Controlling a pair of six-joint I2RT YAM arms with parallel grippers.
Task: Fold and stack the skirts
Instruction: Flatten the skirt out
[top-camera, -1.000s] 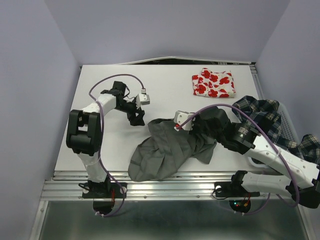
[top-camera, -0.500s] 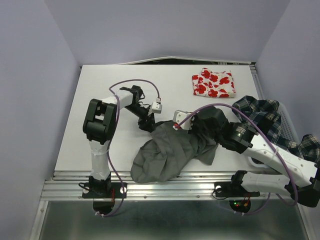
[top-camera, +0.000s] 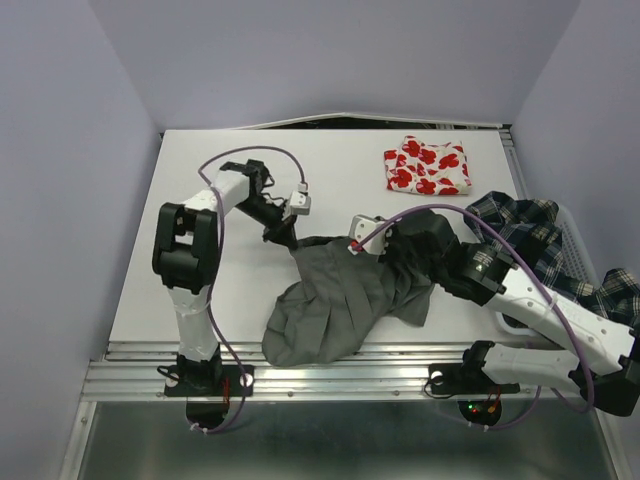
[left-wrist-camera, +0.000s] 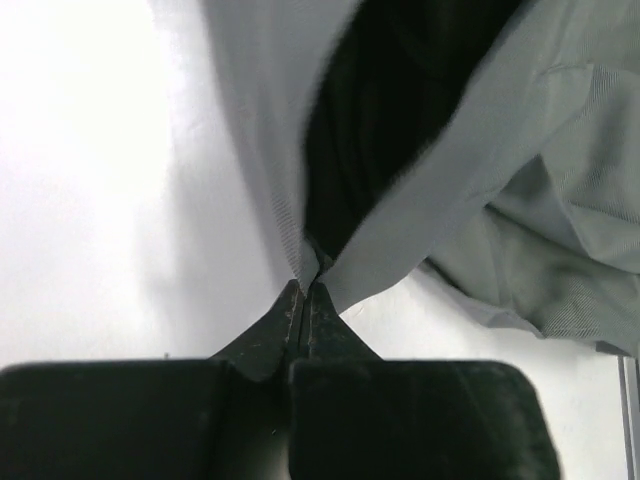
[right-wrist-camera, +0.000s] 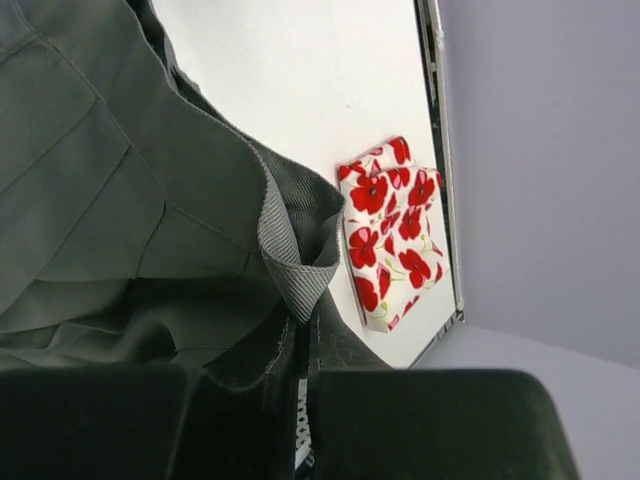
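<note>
Left gripper (left-wrist-camera: 303, 292) is pinching shut on 1 edge of the grey skirt (top-camera: 335, 300), at its far left corner. Right gripper (right-wrist-camera: 305, 335) is clamping the same skirt's ribbed waistband, jaws closed. This skirt is lying crumpled near the centre of the table (top-camera: 200, 180), between the 2 arms. Red-print skirt (top-camera: 427, 166) is sitting folded at the far side, just right of centre. Plaid skirt (top-camera: 535, 235) is lying heaped at the right edge.

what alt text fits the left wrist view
The left pincer is shut on a pinched edge of the grey skirt, seen close up. The cloth fans up and to the right over the white table.
</note>
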